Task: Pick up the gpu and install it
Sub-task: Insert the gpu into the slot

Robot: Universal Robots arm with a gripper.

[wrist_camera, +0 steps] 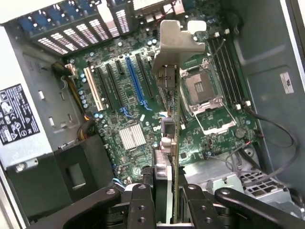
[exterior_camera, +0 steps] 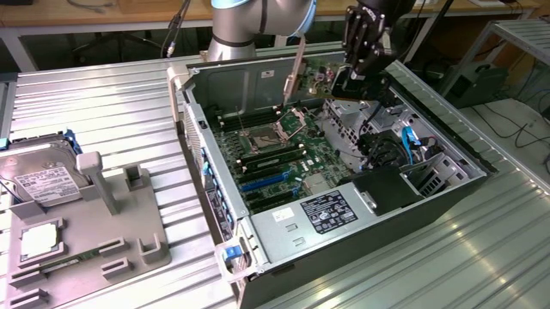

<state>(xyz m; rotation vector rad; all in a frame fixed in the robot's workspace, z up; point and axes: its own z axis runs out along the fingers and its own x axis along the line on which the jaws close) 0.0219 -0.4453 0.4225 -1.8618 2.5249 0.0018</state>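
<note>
Pickup looks done: the gripper (wrist_camera: 167, 195) has its fingers (wrist_camera: 141, 202) closed on the gpu (wrist_camera: 177, 45), which runs edge-on out from between them, with its silver bracket at the end farthest from the fingers. Installing is what is left, as I judge it. The card hangs in the air over the open computer case (exterior_camera: 193, 122), apart from the motherboard (wrist_camera: 133, 136) beyond the fingers, and the long blue slot (wrist_camera: 136, 81) lies bare to one side of the card.
</note>
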